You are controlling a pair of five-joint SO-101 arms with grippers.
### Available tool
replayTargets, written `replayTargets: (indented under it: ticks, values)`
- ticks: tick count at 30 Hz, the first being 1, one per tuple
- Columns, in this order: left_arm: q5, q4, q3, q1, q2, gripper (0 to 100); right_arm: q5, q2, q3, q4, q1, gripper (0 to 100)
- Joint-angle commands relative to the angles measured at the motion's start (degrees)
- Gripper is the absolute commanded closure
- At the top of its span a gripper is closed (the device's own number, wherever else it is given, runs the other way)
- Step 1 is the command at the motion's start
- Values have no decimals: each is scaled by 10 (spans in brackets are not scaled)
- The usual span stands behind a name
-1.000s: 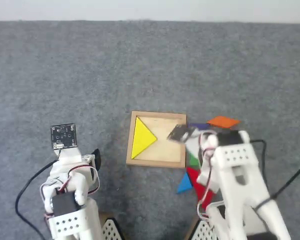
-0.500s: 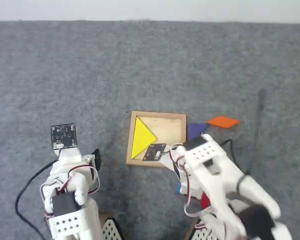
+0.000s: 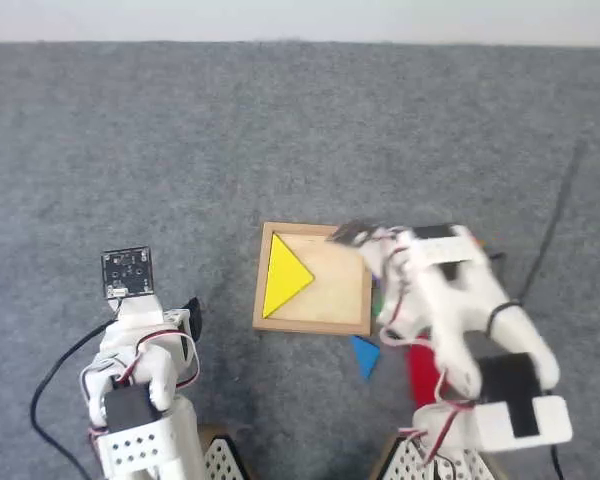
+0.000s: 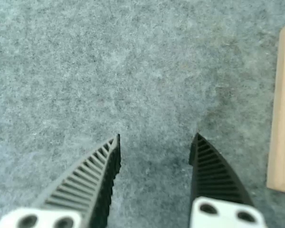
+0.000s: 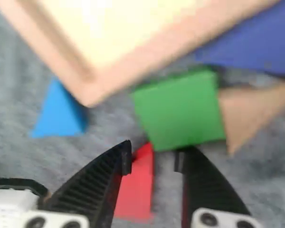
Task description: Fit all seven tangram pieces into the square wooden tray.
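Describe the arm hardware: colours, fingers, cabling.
The left arm and right arm are white shells with black servo blocks and red, white and black wiring. Fingers are black, pointed, ribbed, on white mounts with screw holes. The left arm carries a square black circuit board.

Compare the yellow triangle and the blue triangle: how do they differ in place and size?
The yellow triangle lies inside the wooden tray, while the blue triangle lies outside it on the grey mat, just off a tray corner. The yellow triangle is clearly larger than the blue triangle. Both are triangular pieces lying flat.
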Motion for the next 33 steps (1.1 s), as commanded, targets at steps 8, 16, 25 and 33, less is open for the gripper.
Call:
replayTargets:
  ticks: [8,16,25,33]
  values:
    - [-4,3,-6,-3,-11,766,75,24,-150,20,265,827]
    - [-4,3,-6,-3,-11,766,60,-119,-164,83,296,826]
    - [-4,3,-6,-3,-11,766,273,-360,74,302,139,826]
    - [-4,3,-6,-3,-11,766,247,-270,108,247,25,830]
